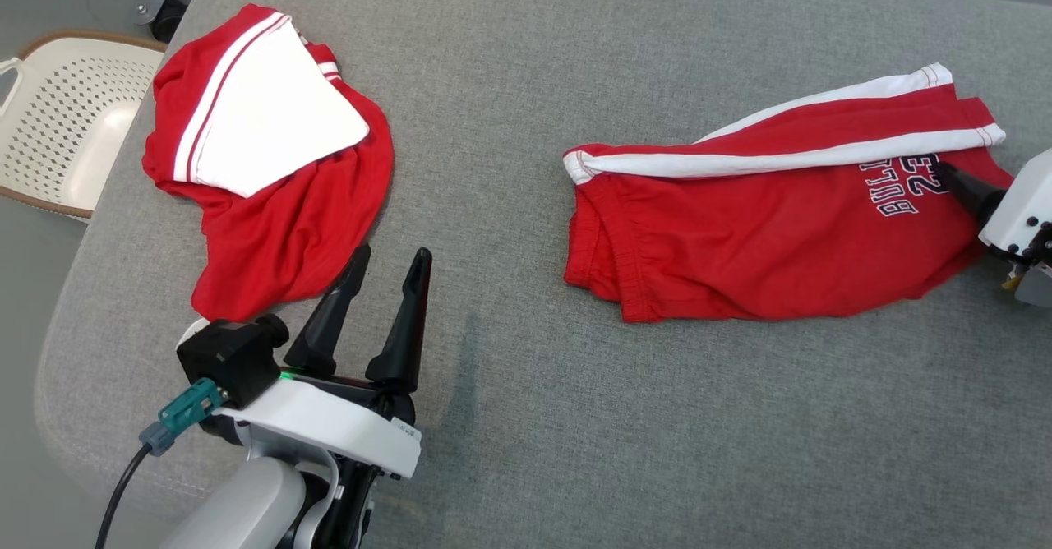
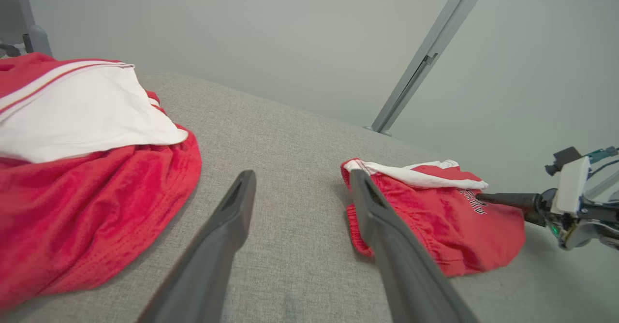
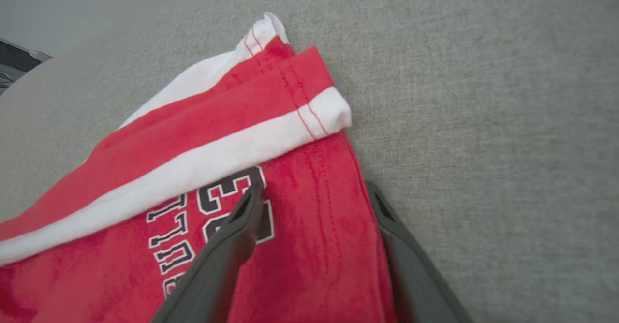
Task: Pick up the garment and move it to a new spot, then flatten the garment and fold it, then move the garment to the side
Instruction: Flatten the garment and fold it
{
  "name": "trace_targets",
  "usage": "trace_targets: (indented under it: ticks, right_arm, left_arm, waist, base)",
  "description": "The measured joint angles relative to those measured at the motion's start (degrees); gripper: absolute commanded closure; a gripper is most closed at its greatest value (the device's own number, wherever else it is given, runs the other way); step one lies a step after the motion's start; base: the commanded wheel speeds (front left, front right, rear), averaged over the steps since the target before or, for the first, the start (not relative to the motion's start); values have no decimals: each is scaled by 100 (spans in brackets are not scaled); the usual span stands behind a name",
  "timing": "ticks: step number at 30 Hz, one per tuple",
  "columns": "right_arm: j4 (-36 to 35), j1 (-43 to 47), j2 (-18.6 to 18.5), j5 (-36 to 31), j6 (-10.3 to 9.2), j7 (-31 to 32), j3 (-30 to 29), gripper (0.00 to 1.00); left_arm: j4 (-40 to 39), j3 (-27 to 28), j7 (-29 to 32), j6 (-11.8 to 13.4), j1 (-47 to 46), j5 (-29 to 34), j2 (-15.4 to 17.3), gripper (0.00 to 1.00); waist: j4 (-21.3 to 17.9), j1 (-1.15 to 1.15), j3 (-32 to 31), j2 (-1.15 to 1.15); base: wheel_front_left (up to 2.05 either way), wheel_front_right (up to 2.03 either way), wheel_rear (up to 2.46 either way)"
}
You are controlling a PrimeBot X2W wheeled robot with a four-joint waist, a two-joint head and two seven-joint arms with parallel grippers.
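Observation:
A pair of red shorts (image 1: 772, 245) with white side stripes and black lettering lies folded on the right of the grey cushioned surface (image 1: 509, 417). My right gripper (image 1: 949, 177) is low at its right end. In the right wrist view that gripper (image 3: 314, 192) is open, with one finger over the lettering and the other beside the hem (image 3: 358, 168). A second red and white garment (image 1: 263, 163) lies crumpled at the left. My left gripper (image 1: 393, 257) is open just right of it with nothing between its fingers; it appears again in its own wrist view (image 2: 302, 178).
A white perforated basket (image 1: 66, 122) stands off the surface's left edge. A grey metal post (image 2: 425, 57) rises behind the far edge. Bare grey fabric lies between the two garments and along the front.

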Motion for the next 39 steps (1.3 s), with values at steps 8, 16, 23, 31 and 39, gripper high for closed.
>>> trace_targets:
  ticks: [8,16,23,31,39]
  right_arm:
    - [-135,-108,49,-141,-7,336,189,100]
    - [-193,18,158,-248,-5,163,275,100]
    - [-437,472,46,-116,-4,-237,168,100]
    - [-805,1176,-269,135,-3,-621,-49,100]
    - [-1078,1471,-409,151,-3,-1076,-183,100]
  left_arm:
    - [174,67,-42,-53,94,168,-210,0]
    - [360,125,-48,-133,203,179,-290,0]
    - [476,130,-54,-172,374,179,-275,0]
    - [470,120,5,-140,601,163,-154,0]
    - [399,96,5,-85,682,169,-123,0]
  waist:
    - [96,0,-72,0]
    - [39,0,-297,0]
    - [-263,0,-618,0]
    - [-757,0,-1082,0]
    - [-964,0,-1328,0]
  base:
    - [0,0,0]
    - [0,0,0]
    - [0,0,0]
    - [0,0,0]
    - [0,0,0]
